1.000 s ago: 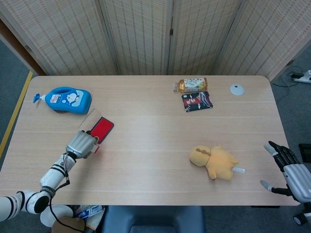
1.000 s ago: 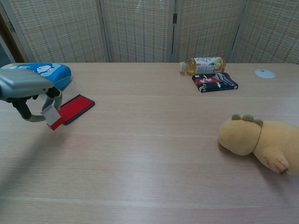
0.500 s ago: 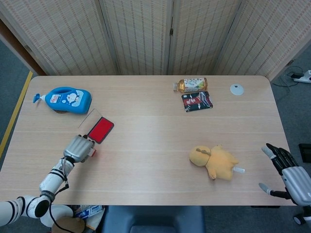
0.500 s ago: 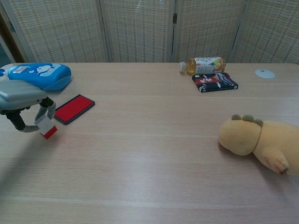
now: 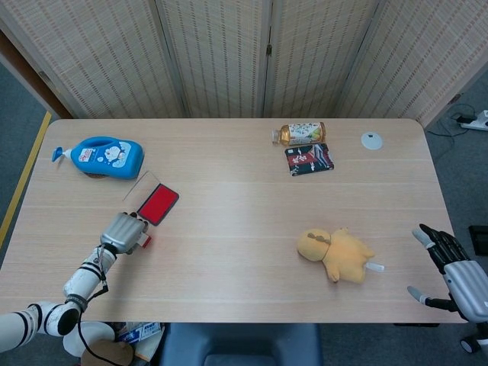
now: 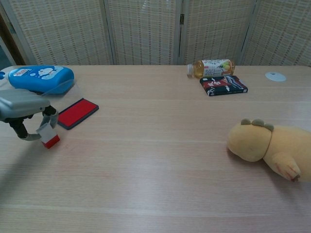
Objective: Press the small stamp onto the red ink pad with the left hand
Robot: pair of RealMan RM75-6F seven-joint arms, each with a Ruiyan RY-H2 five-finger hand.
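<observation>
Head view: wood table (image 5: 229,221), prob. woven screens (image 5: 221,53)

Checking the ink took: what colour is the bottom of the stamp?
Red, under a white top; the stamp shows best in the chest view.

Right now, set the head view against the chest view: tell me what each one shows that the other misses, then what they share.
Only the head view shows the right hand, open past the table's right edge, the left forearm, and the floor around the table.

Only the chest view shows, side-on, the left hand pinching the small stamp, its red base at the tabletop, short of the red ink pad.

Both show the left hand, stamp and pad, the blue bottle, the tea bottle, the dark packet, the yellow plush toy, the white disc and the screen behind.
</observation>
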